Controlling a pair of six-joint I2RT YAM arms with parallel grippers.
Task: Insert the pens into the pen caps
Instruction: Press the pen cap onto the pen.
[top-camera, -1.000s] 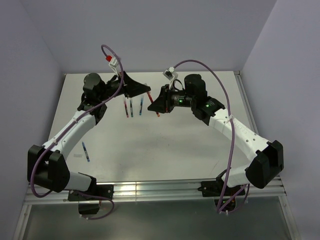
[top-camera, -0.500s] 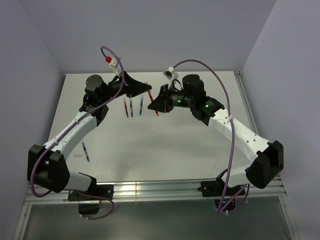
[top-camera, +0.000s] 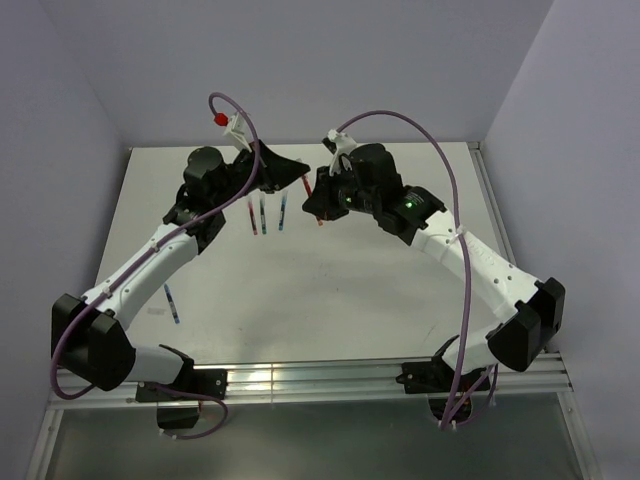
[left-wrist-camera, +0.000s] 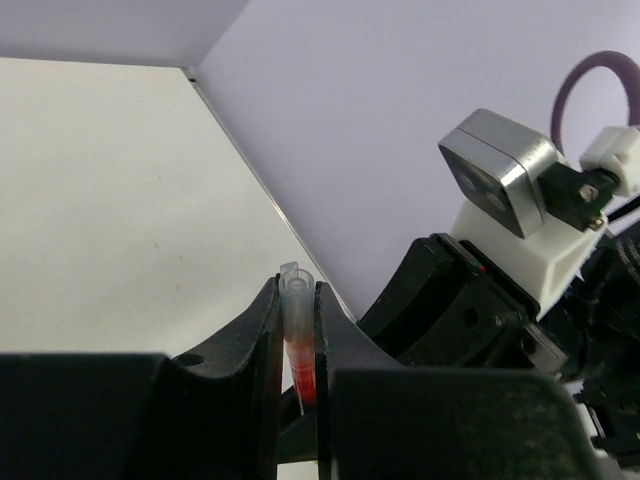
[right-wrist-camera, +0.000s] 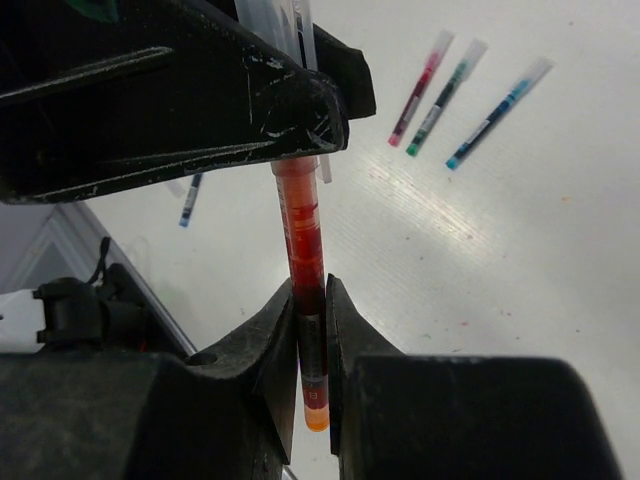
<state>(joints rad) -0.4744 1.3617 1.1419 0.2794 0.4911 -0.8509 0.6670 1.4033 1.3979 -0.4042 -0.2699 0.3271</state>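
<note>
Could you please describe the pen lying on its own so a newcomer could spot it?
Look at the near left part of the table, beside the left arm. A blue pen lies there alone, while the other three loose pens sit in a row farther back.

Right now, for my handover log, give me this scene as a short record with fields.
left gripper: shut on translucent red-tinted plastic pen cap
right gripper: shut on slim red plastic pen
join: pen's far end hidden behind left gripper; seating unseen
loose on white table: red pen, green pen and blue pen side by side; second blue pen apart
</note>
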